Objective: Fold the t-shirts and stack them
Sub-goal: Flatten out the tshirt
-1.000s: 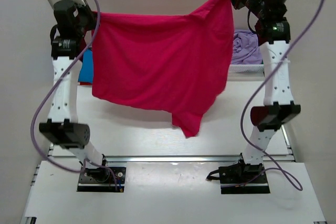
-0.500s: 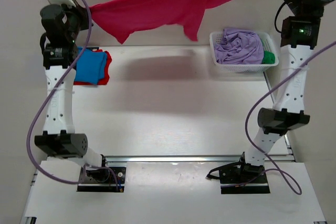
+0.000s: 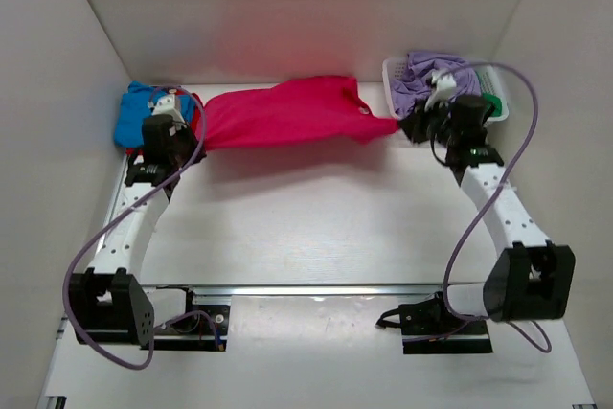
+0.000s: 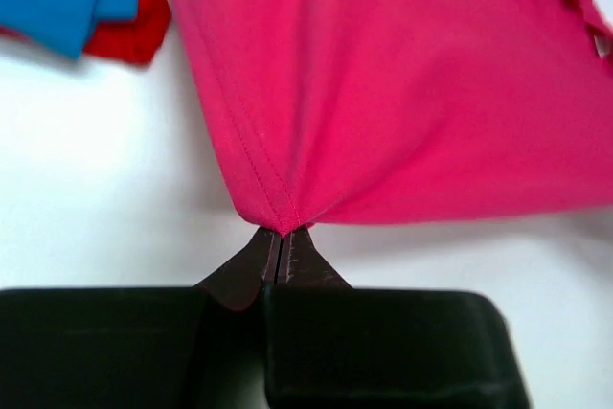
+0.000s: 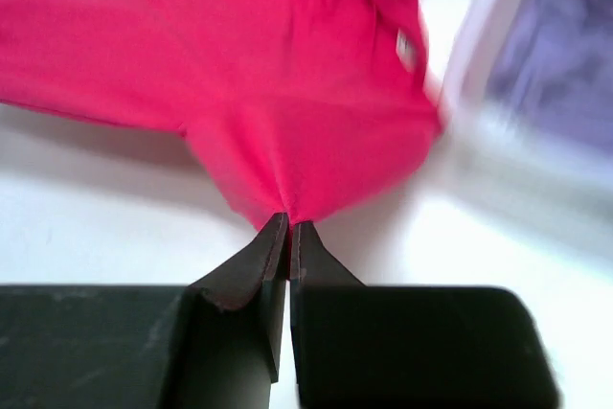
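Pink shirt: the pink shirt (image 3: 283, 112) lies stretched left to right along the far part of the table (image 3: 316, 208), pulled taut between the two arms. Its far edge looks to rest on the surface, though how much of it is flat cannot be told.
Left gripper: the left gripper (image 4: 280, 237) is clenched on a hemmed corner of the pink shirt, fingertips pressed together with only cloth between them.
Right gripper: the right gripper (image 5: 287, 227) is pinched tight on the opposite corner, close to the collar and label side, just beside the basket (image 3: 393, 69).
Why held so: a corner in each gripper, with the arms well apart, draws out wrinkles so the cloth can lie flat for folding.
Finished pile: the blue shirt (image 3: 134, 117) sits folded on the red shirt (image 4: 134, 40) at the far left corner, just beside the left gripper. It is kept to the side to leave the middle free for folding.
Waiting: the lavender shirt (image 3: 431, 74) and the green shirt (image 3: 493, 104) are crumpled in the basket at the far right.
Stage: probably laying out the third of five shirts, with no fold made in it yet.
Risk: if one corner is let go early, the cloth could bunch up.
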{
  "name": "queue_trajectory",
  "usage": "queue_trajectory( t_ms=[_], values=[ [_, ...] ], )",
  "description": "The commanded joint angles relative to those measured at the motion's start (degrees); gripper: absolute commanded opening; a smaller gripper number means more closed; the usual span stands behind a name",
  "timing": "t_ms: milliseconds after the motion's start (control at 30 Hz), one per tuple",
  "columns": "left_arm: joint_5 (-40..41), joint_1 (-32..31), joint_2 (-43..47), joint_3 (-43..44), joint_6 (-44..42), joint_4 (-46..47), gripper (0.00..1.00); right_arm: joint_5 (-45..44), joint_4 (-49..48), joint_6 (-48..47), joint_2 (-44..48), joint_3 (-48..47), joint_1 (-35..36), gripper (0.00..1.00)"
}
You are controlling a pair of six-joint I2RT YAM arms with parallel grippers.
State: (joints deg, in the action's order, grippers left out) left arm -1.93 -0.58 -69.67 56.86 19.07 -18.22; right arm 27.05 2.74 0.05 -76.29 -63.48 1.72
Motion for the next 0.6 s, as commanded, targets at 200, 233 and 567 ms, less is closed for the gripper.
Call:
queue_trajectory(
  t_ms=[200, 233, 567],
  values=[
    [5.19, 0.14, 12.36, 3.06, -4.21, -5.68, 0.00, -3.41, 4.02, 0.65, 23.02, -0.82, -1.28, 0.00],
    [4.66, 0.40, 12.02, 4.21, -3.96, -6.56, 0.00, -3.14, 4.29, 0.74, 23.03, -2.24, -1.62, 0.00],
    [5.35, 2.69, 9.21, 26.79, -4.65, -9.99, 0.00, 5.48, 2.53, 1.62, 19.79, -24.04, -4.88, 0.00]
  ],
)
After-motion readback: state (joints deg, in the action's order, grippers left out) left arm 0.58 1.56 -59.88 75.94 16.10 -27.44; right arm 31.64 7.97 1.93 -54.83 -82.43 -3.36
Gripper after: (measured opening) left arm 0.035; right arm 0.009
